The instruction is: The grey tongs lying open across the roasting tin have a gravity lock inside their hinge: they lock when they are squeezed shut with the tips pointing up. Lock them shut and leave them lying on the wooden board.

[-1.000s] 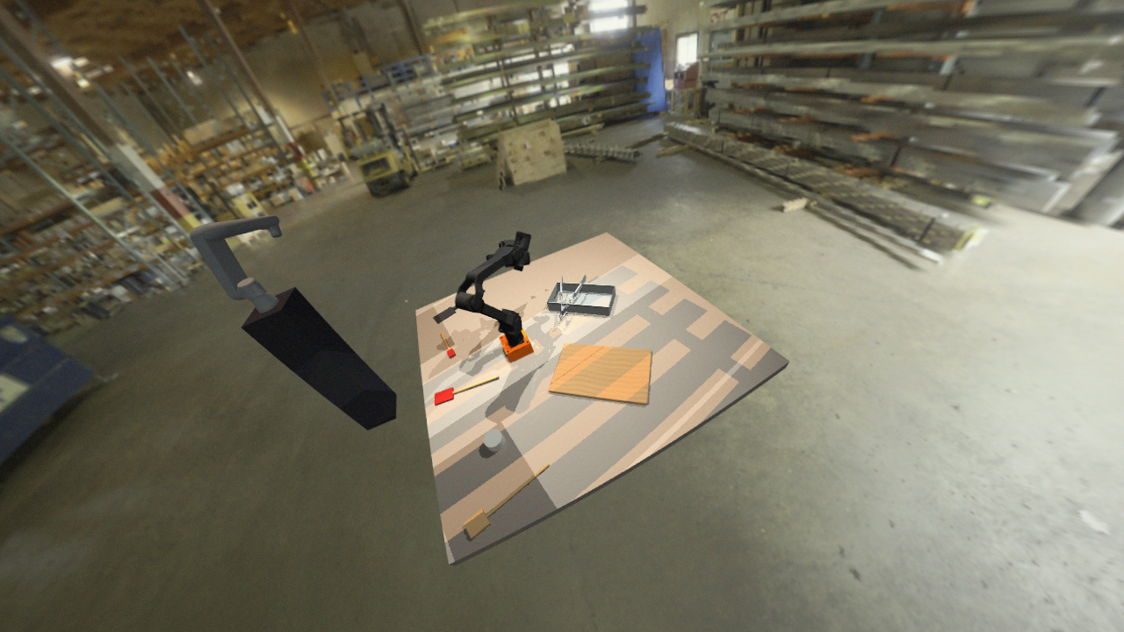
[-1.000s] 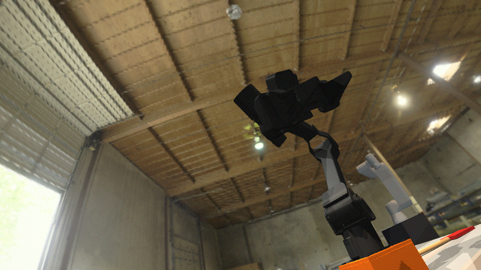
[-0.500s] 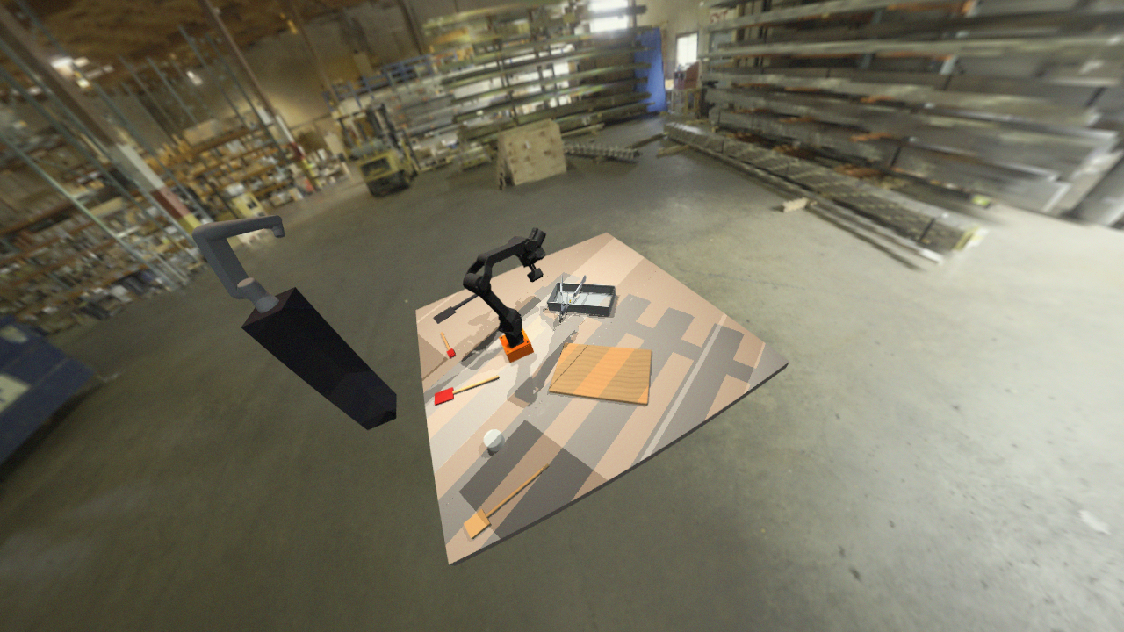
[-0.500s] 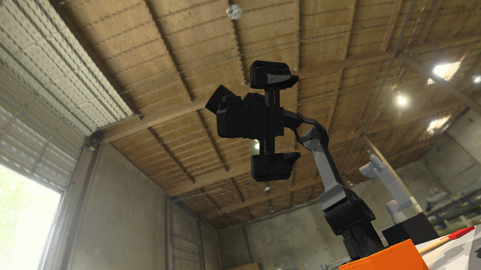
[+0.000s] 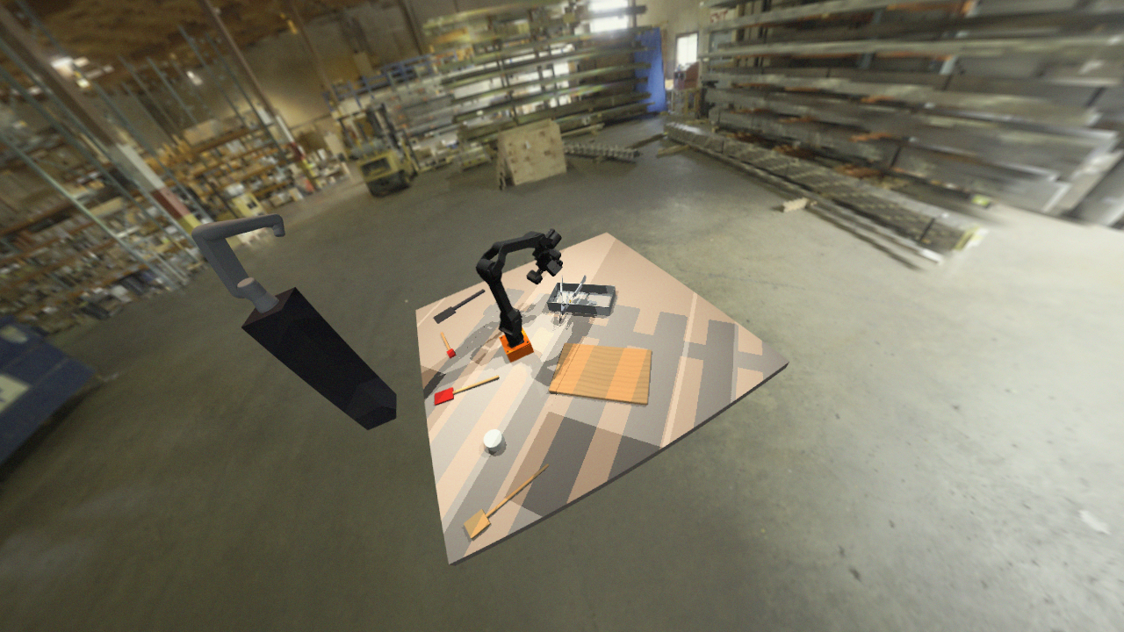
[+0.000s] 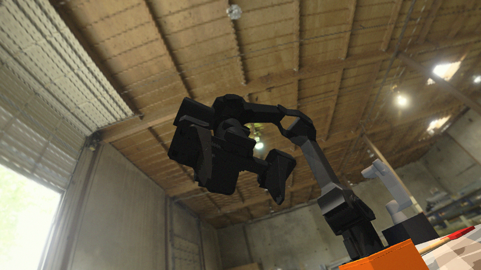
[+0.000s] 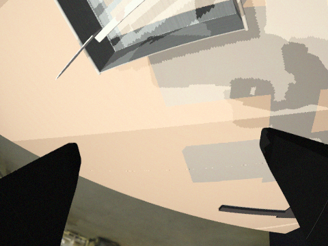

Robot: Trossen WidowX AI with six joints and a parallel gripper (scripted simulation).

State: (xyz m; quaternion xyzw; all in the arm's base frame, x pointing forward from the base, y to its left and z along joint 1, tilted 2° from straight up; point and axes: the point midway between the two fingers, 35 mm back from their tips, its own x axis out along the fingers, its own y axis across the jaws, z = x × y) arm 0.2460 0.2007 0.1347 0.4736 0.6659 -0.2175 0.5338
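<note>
The grey tongs [image 5: 563, 300] [image 7: 119, 21] lie open across the roasting tin [image 5: 601, 310] [image 7: 80, 31]. In the wrist view they show at the top left, one thin end sticking out past the tin's wall; the rest is cut off. In the exterior view, scalloped grey shapes at the bottom left look like tong ends. My gripper [image 5: 546, 275] [image 7: 172, 145] is open and empty, high above the table near the tin and pointing down. Its fingers stand wide apart and touch nothing. The wooden board [image 5: 601, 373] lies in front of the tin with nothing on it.
My orange base [image 5: 516, 346] [image 6: 384, 268] stands left of the board. A black spatula [image 5: 445, 315] [image 7: 253, 210], a small red-ended tool [image 5: 450, 353], a red spatula [image 5: 443, 396], a white cylinder [image 5: 493, 441] and a wooden spatula [image 5: 476, 524] lie around the left side.
</note>
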